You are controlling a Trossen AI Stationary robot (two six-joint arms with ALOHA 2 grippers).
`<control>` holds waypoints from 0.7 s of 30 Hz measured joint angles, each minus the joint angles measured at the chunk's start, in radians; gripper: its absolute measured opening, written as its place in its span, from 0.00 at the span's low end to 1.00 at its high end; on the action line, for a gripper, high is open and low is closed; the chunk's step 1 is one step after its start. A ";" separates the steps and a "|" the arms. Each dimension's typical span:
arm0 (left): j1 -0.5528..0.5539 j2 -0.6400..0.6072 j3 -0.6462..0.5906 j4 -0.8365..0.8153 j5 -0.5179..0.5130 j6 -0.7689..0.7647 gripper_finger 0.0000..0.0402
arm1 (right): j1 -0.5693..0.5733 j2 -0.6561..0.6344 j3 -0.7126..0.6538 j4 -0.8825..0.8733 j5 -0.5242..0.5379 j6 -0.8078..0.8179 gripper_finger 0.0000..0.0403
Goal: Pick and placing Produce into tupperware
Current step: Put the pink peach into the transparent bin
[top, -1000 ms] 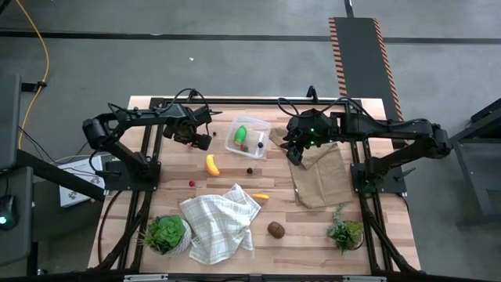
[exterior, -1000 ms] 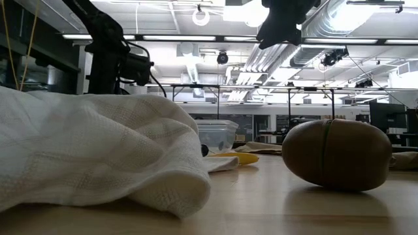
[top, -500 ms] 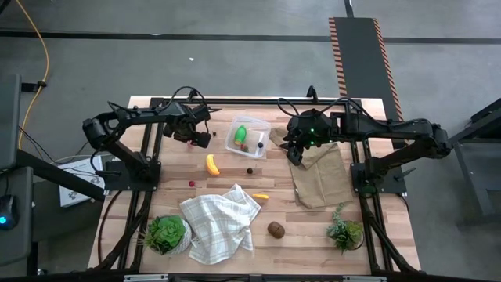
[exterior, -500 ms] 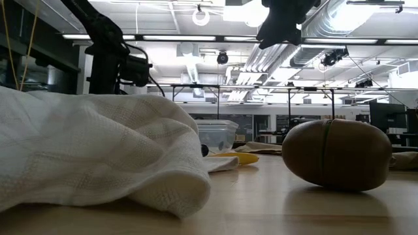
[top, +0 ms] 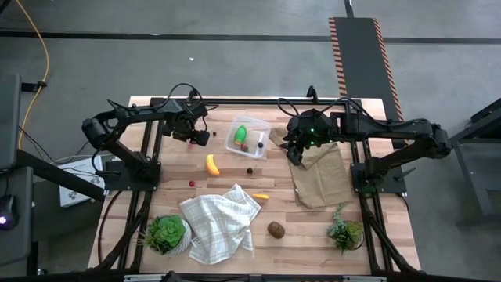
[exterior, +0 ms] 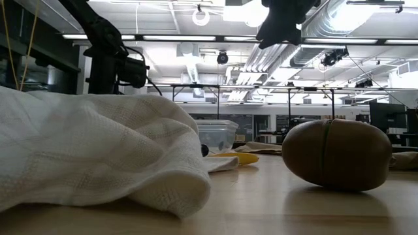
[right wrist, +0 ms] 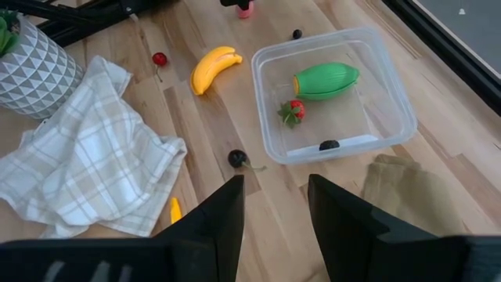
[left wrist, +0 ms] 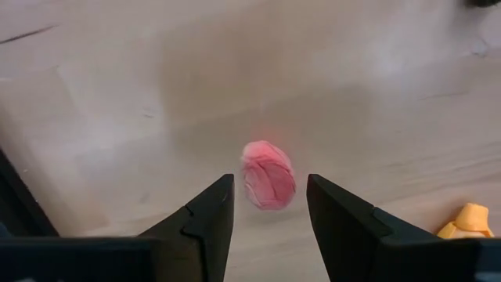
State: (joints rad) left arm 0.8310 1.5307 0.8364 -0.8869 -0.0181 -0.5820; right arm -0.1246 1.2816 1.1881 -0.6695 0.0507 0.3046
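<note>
- While the left gripper (left wrist: 268, 205) hangs over bare wood at the far left of the table (top: 313, 227), its jaws stand partly open with nothing between them; a pink berry (left wrist: 268, 174) lies on the wood just ahead of the tips, in line with the gap.
- Off to one side of those jaws, a banana (top: 212, 164) tip shows at the edge of the left wrist view.
- Over by the brown cloth (top: 321, 176), the right gripper (right wrist: 275, 205) is also partly open and empty.
- Ahead of its jaws sits the tub (right wrist: 333, 94), holding a green piece (right wrist: 326, 80), a strawberry (right wrist: 293, 111) and a dark berry (right wrist: 329, 145).
- Nearer the right jaws, a second dark berry (right wrist: 237, 158) lies on the wood just outside the tub.
- Farther out lie a red cherry (right wrist: 160, 59), the checked cloth (right wrist: 94, 164) and a small yellow piece (right wrist: 174, 210) beside it.
- Well away from both grippers, a kiwi (top: 275, 229) rests near the front edge.
</note>
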 joint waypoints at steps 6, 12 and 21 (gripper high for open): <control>0.000 0.017 0.000 0.004 0.006 0.002 0.37 | 0.000 0.000 0.000 0.002 0.009 -0.005 0.33; -0.003 0.077 0.000 0.002 0.033 0.014 0.37 | 0.000 0.000 0.000 0.007 0.009 -0.010 0.33; -0.006 0.086 0.000 0.003 0.019 0.013 0.37 | 0.000 0.000 0.000 0.007 0.009 -0.009 0.33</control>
State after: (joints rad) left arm 0.8246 1.6169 0.8360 -0.8835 0.0010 -0.5686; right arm -0.1246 1.2816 1.1881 -0.6626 0.0599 0.2957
